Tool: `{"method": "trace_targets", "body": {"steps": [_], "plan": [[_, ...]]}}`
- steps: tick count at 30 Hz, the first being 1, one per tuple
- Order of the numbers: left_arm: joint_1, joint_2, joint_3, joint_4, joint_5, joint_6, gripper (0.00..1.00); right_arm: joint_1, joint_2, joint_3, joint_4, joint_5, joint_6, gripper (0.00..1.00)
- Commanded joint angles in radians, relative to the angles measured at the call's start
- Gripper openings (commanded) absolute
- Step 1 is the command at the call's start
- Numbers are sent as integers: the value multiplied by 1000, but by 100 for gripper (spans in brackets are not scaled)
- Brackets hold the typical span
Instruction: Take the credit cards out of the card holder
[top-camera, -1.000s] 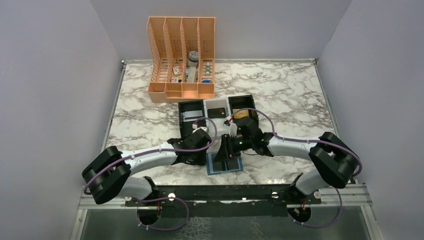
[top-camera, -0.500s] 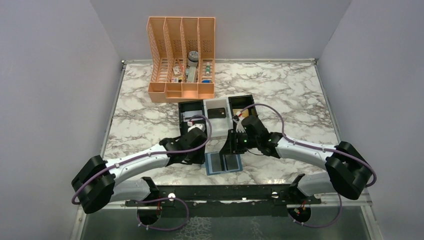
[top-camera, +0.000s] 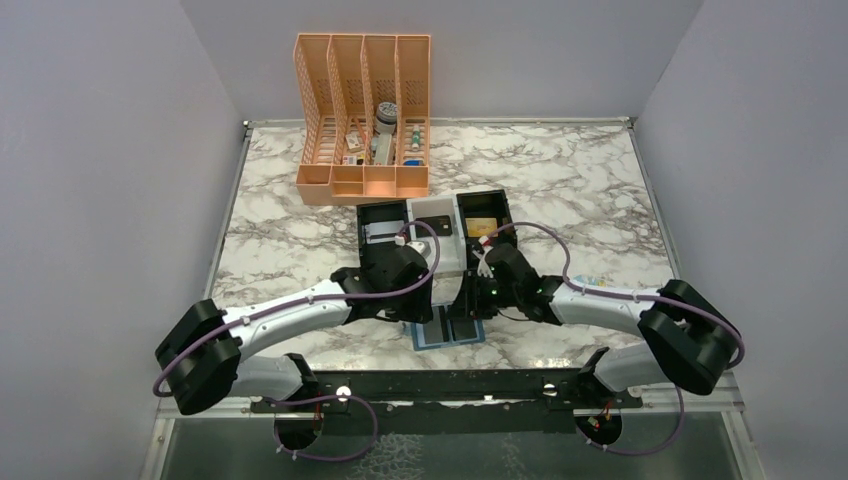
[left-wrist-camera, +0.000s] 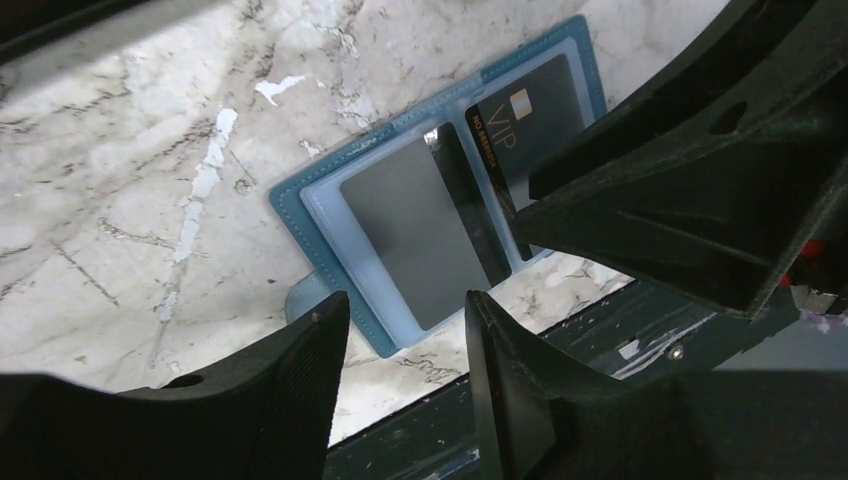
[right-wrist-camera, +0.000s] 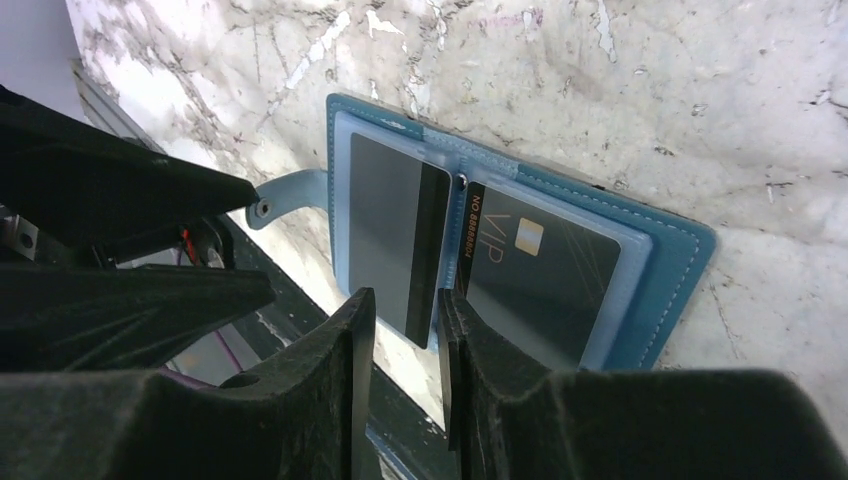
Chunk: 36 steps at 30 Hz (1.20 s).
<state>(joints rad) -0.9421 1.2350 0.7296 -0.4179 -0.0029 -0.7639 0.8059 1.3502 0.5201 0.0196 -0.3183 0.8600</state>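
The light-blue card holder (top-camera: 448, 331) lies open and flat near the table's front edge. Its left pocket holds a dark card with a black stripe (right-wrist-camera: 392, 230). The right pocket holds a black credit card marked VIP (right-wrist-camera: 540, 265), also visible from the left wrist (left-wrist-camera: 530, 125). My right gripper (right-wrist-camera: 403, 300) hangs just over the holder's centre fold with its jaws a narrow gap apart. The striped card's end shows in that gap, and nothing is gripped. My left gripper (left-wrist-camera: 407, 300) hovers over the holder's left end (left-wrist-camera: 330, 225), open and empty.
A black-and-white three-compartment tray (top-camera: 411, 232) stands just behind the grippers with flat items in it. A peach file organiser (top-camera: 363, 182) stands farther back. A black rail (top-camera: 450, 385) runs along the table's near edge, right next to the holder.
My left gripper has opened and its wrist has swung right and back toward the holder. My right gripper rose briefly, then came down over the holder's centre with its jaws slightly narrower.
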Motion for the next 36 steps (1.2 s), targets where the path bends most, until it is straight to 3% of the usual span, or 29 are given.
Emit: {"method": "trace_targets", "body": {"steps": [1, 23, 32, 36], "plan": [[-23, 52, 19, 37, 44, 12, 47, -1, 56, -2, 88, -60, 25, 29], [-44, 206, -25, 24, -55, -2, 22, -1, 168, -35, 171, -120, 42, 23], [-46, 218, -21, 18, -69, 6, 21, -6, 142, -43, 203, -133, 53, 2], [-45, 233, -20, 13, -72, 10, 20, -35, 115, -56, 195, -158, 44, 1]]}}
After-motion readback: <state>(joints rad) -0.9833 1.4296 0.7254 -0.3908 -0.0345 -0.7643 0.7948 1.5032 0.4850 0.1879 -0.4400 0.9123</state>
